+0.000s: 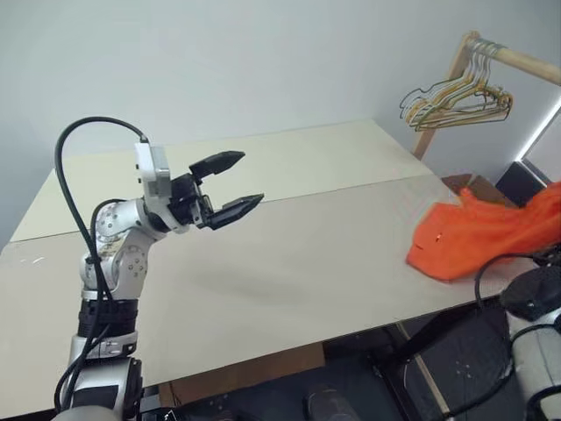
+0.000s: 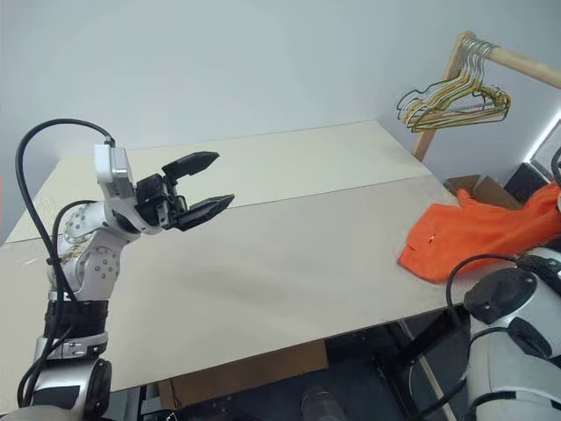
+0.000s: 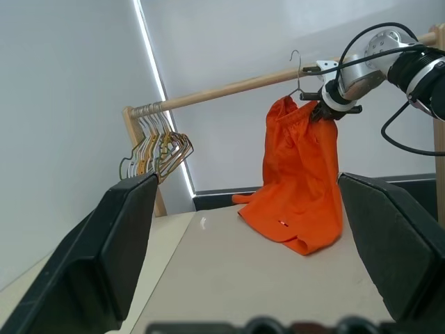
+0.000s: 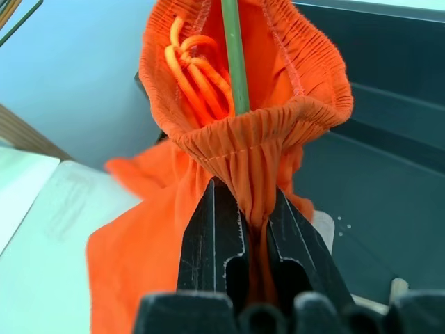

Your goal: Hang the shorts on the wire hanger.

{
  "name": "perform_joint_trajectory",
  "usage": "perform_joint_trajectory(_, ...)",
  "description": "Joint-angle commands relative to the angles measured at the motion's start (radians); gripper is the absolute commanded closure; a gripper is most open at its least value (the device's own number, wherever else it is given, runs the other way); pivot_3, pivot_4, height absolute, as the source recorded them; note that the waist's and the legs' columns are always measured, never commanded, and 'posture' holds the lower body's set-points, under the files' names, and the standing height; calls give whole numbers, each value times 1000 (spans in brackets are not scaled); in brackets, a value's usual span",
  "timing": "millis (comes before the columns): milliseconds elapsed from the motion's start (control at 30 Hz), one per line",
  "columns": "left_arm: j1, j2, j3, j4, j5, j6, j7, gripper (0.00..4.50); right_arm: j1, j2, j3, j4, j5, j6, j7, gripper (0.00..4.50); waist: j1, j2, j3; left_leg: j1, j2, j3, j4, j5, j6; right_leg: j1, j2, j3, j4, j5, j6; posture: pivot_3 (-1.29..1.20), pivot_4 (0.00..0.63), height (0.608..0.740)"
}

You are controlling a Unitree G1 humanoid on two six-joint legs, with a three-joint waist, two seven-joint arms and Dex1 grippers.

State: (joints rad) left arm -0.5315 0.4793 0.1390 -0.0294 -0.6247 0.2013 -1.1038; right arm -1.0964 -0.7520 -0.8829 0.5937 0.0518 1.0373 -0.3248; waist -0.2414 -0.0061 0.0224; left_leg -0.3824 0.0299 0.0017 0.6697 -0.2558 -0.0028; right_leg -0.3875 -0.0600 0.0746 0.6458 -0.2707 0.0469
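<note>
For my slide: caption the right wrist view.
Right end effector pinching the orange shorts' waistband, with the wire hanger inside.

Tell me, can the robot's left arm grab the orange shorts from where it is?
Probably not yet. The open left gripper hovers across the table from the shorts, though nothing blocks the way.

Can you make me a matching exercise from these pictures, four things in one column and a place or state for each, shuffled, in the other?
Things:
1. left gripper
2. right gripper
3. shorts
4. bunch of coloured hangers

Places or states:
A. hanging together at the end of the wooden rail
B. open and holding nothing, above the table
C. lifted by the waistband, lower end trailing on the table's edge
D. shut on gathered orange fabric

Pairs: 1-B, 2-D, 3-C, 4-A
</note>
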Motion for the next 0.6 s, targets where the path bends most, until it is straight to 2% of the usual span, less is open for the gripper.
perform_joint_trajectory(33,2,3,-6,-39,11,-13,13,42,-63,-56,-21,108,64,-94,-9,4500,-1,0,0,0,0,0,0,0,0,0,0,0,0,0,0,-221,0,740)
perform_joint_trajectory(300,27,9,-7,-58,15,-8,23,42,-119,-125,-80,323,191,-174,-84,4500,2,2,1,1,0,2,-2,0,0,0,0,2,-2,0,0,-216,0,740)
perform_joint_trajectory(567,29,8,-6,-63,17,-13,18,42,-96,-131,33,358,196,-191,-84,4500,4,2,1,0,0,2,-2,0,0,1,0,2,-3,0,0,-210,0,740)
perform_joint_trajectory(600,30,7,-5,-65,16,-14,16,0,-90,-131,50,355,195,-193,-77,3840,4,2,1,0,0,2,-2,0,0,1,0,2,-3,0,0,-210,0,740)
